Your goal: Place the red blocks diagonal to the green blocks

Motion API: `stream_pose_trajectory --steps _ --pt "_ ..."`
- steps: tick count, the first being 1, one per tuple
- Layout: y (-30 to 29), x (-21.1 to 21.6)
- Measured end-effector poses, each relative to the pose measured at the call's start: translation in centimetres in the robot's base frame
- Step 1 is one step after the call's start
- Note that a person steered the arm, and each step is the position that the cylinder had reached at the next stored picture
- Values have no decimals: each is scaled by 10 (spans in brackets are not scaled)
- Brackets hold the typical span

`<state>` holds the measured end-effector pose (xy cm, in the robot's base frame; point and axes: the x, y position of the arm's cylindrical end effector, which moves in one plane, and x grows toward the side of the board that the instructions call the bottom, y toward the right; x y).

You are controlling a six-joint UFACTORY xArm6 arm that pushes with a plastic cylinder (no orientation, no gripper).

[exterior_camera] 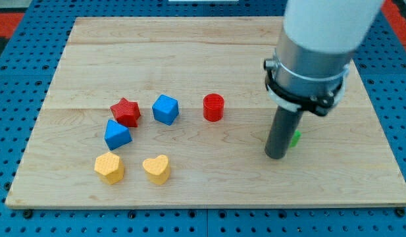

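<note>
My tip has no jaws and rests on the worktop, hiding most of a green block; next likely shove the red cylinder diagonally toward it.

White-grey arm, dark rod

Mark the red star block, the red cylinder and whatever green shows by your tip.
red star block (pixel 126 112): camera view, top face.
red cylinder (pixel 213 107): camera view, side wall.
green block (pixel 295 138): camera view, visible sliver beside my tip (pixel 276 156); shape hidden.
</note>
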<state>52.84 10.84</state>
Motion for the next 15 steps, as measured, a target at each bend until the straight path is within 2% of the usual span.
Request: stream_pose_trajectory --steps 1,2,3,5,6,7,8,9,10,12,13,15 --pt "-1 0" --pt "-62 -5" --pt "-106 -34" --pt "-113 -142" --pt "-184 -155" --pt "-313 -189" --pt "-367 -117" --pt "-328 -43" --pt "-274 -24" --pt "-248 -115" --pt "-234 -122" --pt "-226 -94"
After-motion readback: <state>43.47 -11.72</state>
